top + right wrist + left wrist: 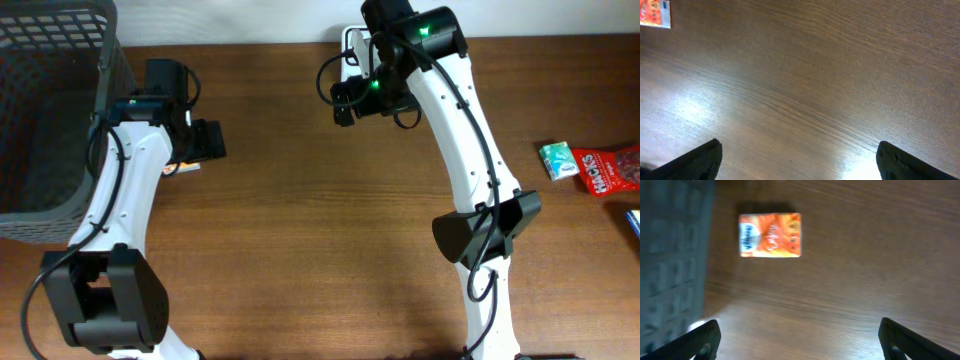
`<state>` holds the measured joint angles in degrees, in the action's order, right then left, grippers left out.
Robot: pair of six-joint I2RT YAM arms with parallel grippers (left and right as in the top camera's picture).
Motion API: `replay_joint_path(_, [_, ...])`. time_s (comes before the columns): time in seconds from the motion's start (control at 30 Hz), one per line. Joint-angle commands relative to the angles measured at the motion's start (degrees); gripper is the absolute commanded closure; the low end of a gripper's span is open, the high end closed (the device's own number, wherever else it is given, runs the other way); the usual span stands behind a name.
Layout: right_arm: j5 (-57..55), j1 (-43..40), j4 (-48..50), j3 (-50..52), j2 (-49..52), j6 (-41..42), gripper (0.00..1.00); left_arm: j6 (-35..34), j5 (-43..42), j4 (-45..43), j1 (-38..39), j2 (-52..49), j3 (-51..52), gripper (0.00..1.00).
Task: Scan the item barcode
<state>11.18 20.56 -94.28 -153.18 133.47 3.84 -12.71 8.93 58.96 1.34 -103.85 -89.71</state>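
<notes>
left claw (799, 337) hung open and empty over counter (865, 255) | orange packet (770, 235) lay flat ahead of it, beside basket (670, 255) | right claw (797, 157) stood open and empty

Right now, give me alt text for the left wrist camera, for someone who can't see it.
A small orange packet lies flat on the brown wooden table, upper left of centre, near a dark grey basket at the left edge. The left gripper hangs above the table, jaws wide open and empty.
</notes>
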Motion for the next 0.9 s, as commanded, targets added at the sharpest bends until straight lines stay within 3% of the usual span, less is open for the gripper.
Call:
replay_joint_path(0.0, [-1.0, 0.0, 0.1, 0.3, 0.2, -0.6, 0.02, 3.5, 8.4, 0.4, 4.4, -0.3, 0.7, 0.01])
replay_joint_path(0.2, [-0.9, 0.0, 0.1, 0.3, 0.2, -0.6, 0.02, 3.4, 26.9, -0.4, 18.4, -0.3, 0.5, 0.01])
replay_joint_path(0.3, [-1.0, 0.0, 0.1, 0.3, 0.2, -0.6, 0.02, 3.1, 30.3, -3.2, 22.9, -0.3, 0.5, 0.00])
replay_joint_path(0.43, [-0.9, 0.0, 0.1, 0.3, 0.2, -0.6, 0.02, 3.0, 30.3, -7.4, 20.0, -0.4, 0.5, 0.02])
replay_joint_path(0.73, [-1.0, 0.0, 0.1, 0.3, 0.2, -0.6, 0.02, 10.8, 27.4, -12.3, 15.8, -4.2, 0.7, 0.15])
replay_joint_path(0.87, [-0.9, 0.0, 0.1, 0.3, 0.2, -0.6, 0.02, 12.1, 31.7, -13.9, 15.8, -9.6, 0.7, 0.20])
